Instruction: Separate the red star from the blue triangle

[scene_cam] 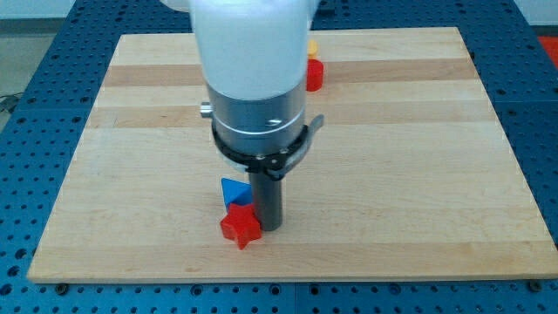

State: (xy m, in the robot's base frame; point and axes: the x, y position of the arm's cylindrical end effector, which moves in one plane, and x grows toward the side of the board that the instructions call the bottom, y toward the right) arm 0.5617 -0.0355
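The red star (239, 228) lies near the board's bottom edge, left of centre. The blue triangle (234, 191) sits just above it, touching or nearly touching, partly hidden by the arm. My tip (267, 227) rests on the board right against the red star's right side, below and to the right of the blue triangle. The arm's white and grey body covers the middle of the view.
A red cylinder (314, 74) and a sliver of a yellow block (311, 47) show at the view's top beside the arm; the rest of that cluster is hidden behind it. The wooden board (418, 174) lies on a blue perforated table.
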